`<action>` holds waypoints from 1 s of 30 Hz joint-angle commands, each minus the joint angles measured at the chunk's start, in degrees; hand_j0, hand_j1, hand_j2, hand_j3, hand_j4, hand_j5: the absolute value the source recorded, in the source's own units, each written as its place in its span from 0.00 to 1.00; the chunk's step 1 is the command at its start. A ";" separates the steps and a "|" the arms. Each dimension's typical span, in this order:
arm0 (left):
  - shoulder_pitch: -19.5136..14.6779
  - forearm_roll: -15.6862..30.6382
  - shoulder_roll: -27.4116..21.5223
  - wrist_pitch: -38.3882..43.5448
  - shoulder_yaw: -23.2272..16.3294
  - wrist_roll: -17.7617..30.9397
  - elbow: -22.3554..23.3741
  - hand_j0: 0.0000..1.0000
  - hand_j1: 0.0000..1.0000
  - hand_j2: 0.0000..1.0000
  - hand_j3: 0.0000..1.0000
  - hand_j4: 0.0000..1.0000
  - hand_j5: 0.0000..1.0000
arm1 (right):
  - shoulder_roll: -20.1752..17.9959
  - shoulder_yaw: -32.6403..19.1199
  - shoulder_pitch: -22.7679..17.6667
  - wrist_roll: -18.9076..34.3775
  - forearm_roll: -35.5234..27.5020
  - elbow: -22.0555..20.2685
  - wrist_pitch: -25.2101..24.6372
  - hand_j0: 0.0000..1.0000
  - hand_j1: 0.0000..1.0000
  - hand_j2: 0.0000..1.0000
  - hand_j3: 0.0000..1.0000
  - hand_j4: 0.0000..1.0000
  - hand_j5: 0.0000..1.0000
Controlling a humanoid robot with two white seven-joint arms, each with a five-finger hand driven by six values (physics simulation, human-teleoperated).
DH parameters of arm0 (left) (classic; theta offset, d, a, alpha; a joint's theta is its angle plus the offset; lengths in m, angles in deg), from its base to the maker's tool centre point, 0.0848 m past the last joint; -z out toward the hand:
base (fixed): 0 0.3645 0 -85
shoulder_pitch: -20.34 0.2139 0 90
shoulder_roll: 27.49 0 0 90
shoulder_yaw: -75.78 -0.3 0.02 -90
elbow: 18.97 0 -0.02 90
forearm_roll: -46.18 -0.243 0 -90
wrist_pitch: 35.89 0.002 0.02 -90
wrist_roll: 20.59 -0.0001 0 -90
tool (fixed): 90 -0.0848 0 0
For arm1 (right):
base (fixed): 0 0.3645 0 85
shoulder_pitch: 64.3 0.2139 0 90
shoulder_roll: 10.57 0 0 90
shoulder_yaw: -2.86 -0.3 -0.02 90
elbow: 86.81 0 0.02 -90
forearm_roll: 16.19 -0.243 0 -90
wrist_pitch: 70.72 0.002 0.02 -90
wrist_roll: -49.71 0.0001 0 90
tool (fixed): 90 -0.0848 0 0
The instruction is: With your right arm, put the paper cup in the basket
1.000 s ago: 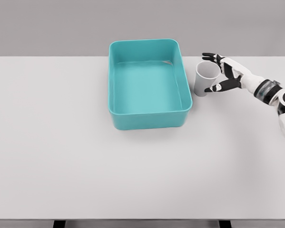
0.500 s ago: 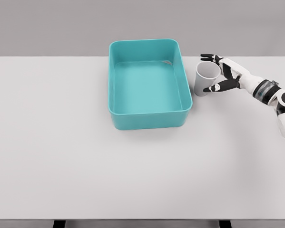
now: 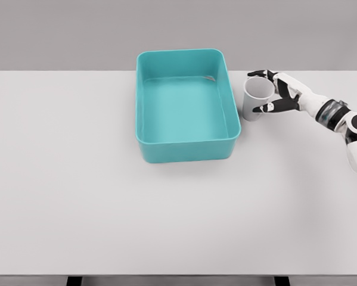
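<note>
We see a white table [image 3: 106, 196] filling most of the head view, grey wall behind it. Everything sits toward the far half.

Teal basket [image 3: 186, 105]: rectangular tub with rounded corners, open top, nothing inside that we can make out. It stands flat on the table, to the left of the fingertips and well clear of them, its right wall just beside the cup.

Right arm [image 3: 345, 122] comes in from the right edge, white shell with a dark band at the wrist, forearm angled up and left toward the cup.

Right hand [image 3: 282, 94]: fingers [image 3: 258, 74] curl over the far side of the cup rim, thumb [image 3: 264, 108] presses in at the near side lower on the wall. We read this as wrapped around the cup (contact looks real at both ends, though the palm side is hidden behind the cup).

Paper cup [image 3: 255, 98]: white, upright or nearly so, mouth open to the camera, sitting between the fingers and the thumb. Its base is at table level beside the basket's right wall, outside the basket. We cannot tell whether the base touches the table or is just off it.

Left arm is not visible.
</note>
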 commanded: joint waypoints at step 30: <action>0.00 -0.01 0.00 0.00 0.00 0.01 0.01 1.00 1.00 1.00 1.00 1.00 1.00 | -1.07 -4.77 0.35 -0.01 -0.58 -8.28 1.83 0.78 0.78 0.78 0.78 0.78 0.78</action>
